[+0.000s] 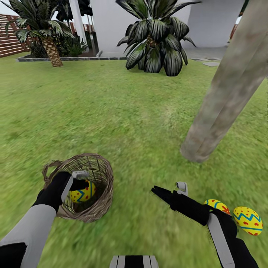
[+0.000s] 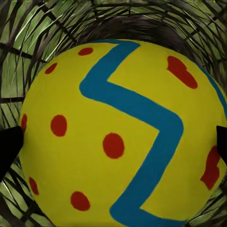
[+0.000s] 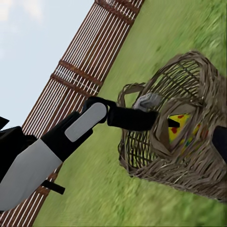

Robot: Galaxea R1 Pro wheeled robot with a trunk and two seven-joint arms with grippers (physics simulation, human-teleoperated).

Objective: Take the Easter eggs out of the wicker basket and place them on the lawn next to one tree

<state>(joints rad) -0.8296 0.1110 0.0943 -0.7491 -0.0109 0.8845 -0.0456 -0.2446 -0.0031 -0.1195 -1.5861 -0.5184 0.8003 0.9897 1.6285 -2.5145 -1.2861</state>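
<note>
The wicker basket (image 1: 97, 175) stands on the lawn (image 1: 111, 111) at the lower left. My left gripper (image 1: 82, 181) reaches down into it and is shut on a yellow Easter egg (image 1: 84, 193). In the left wrist view this egg (image 2: 118, 132) shows red dots and a blue zigzag, with black fingertips (image 2: 7, 146) pressed against both its sides. Two more Easter eggs (image 1: 217, 204) (image 1: 248, 220) lie on the grass at the lower right, near the foot of the tree (image 1: 227, 96). Just left of them my right gripper (image 1: 167, 187) hangs open and empty above the grass.
A broad dark-leaved bush (image 1: 156, 41) and a short palm (image 1: 50, 48) stand at the far edge of the grass before the white house (image 1: 111, 22). The right wrist view shows a brown slat fence (image 3: 80, 80) behind the basket (image 3: 189, 156) and my left arm (image 3: 71, 132).
</note>
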